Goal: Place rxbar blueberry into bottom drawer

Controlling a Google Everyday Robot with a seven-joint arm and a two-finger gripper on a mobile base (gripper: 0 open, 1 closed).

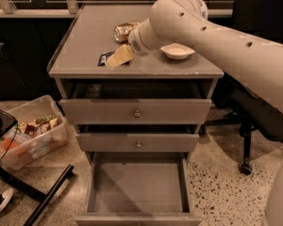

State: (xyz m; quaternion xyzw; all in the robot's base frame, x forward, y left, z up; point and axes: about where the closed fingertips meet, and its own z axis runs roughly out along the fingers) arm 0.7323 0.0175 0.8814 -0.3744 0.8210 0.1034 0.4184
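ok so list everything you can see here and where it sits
rxbar blueberry: one, dark navy, flat on the cabinet top near the front left, partly hidden by the gripper
drink can: one, gold-brown, on its side further back on the top
bowl: one, white, right part of the top
cabinet: one, grey, three drawers
top drawer: one, grey, round knob
middle drawer: one, grey, round knob
bottom drawer: one, grey, pulled open, plain interior showing
plastic bin: one, clear, on the floor left, holding mixed packets
office chair: one, black, right of the cabinet
gripper: one, cream, low over the front left of the top, at the rxbar blueberry
arm: one, cream, reaching in from the right
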